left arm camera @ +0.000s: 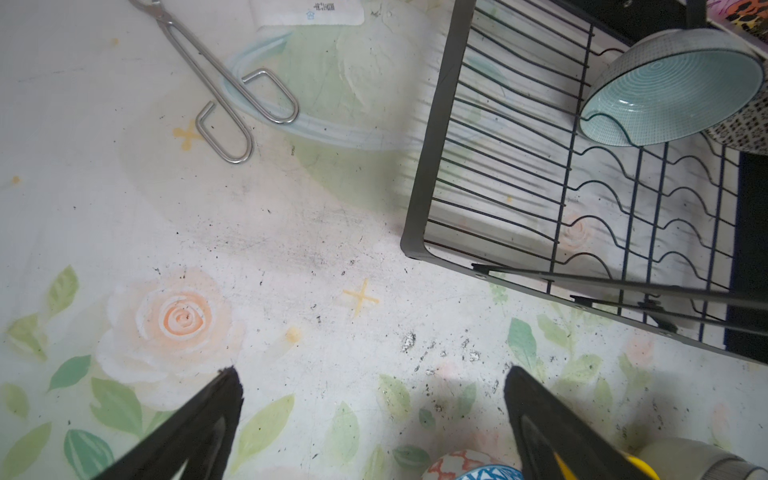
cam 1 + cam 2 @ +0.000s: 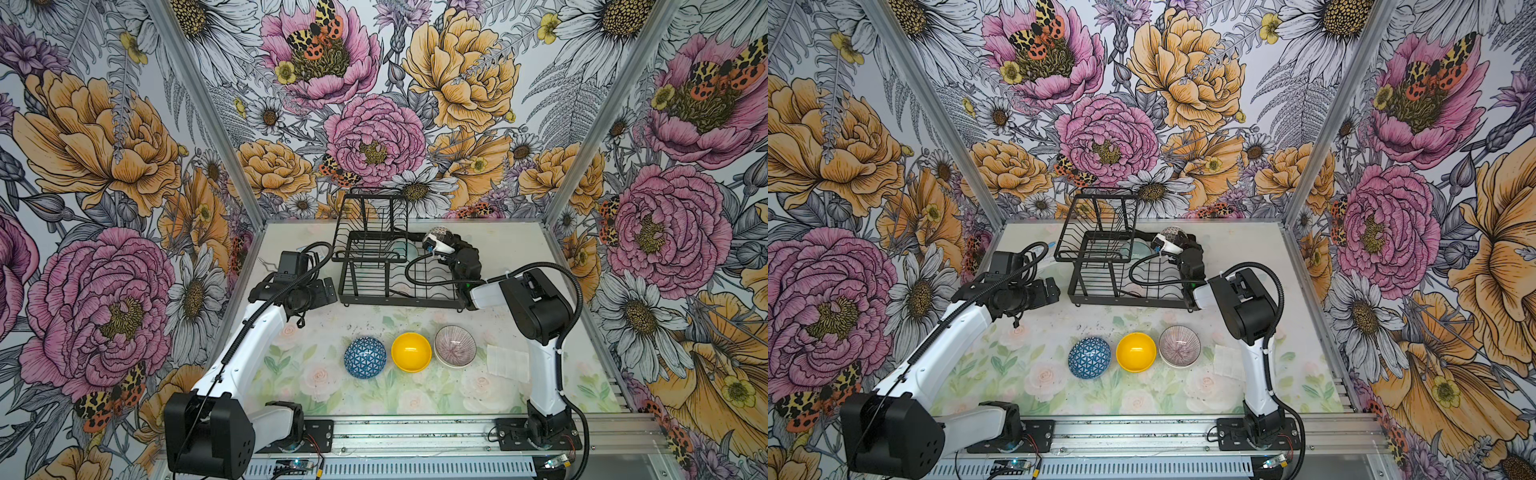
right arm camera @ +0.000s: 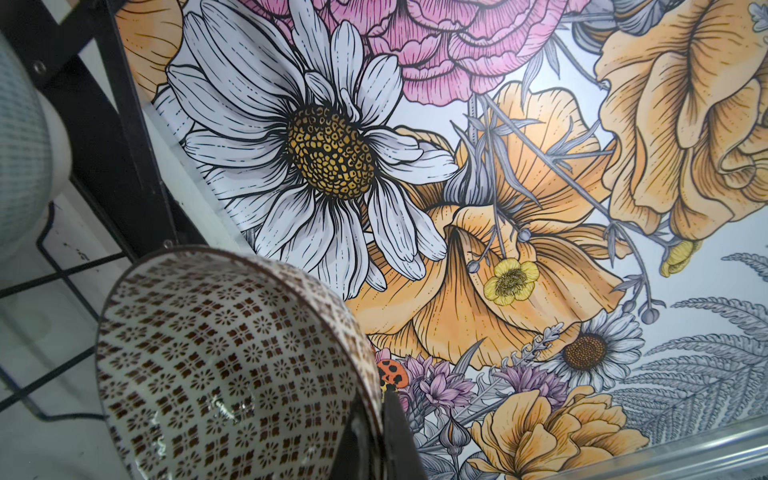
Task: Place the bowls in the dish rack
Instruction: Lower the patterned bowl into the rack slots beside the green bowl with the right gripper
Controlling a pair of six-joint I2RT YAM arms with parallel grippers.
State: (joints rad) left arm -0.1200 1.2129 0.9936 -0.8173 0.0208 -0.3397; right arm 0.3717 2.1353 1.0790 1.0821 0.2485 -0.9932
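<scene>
Right gripper [image 3: 376, 432], pinching the geometric-patterned bowl's [image 3: 228, 365] rim, should next lower it into a dish rack [image 2: 399, 303] slot; left gripper [image 1: 370, 372] hangs spread.

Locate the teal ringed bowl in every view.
Top view: teal bowl inside the dish rack, beside its raised tier.
Top view: teal bowl, same spot.
Left wrist: tilted in the rack's wavy slots.
Right wrist: blurred outer wall beside the rack frame.
Shared landmark: the dish rack.
</scene>
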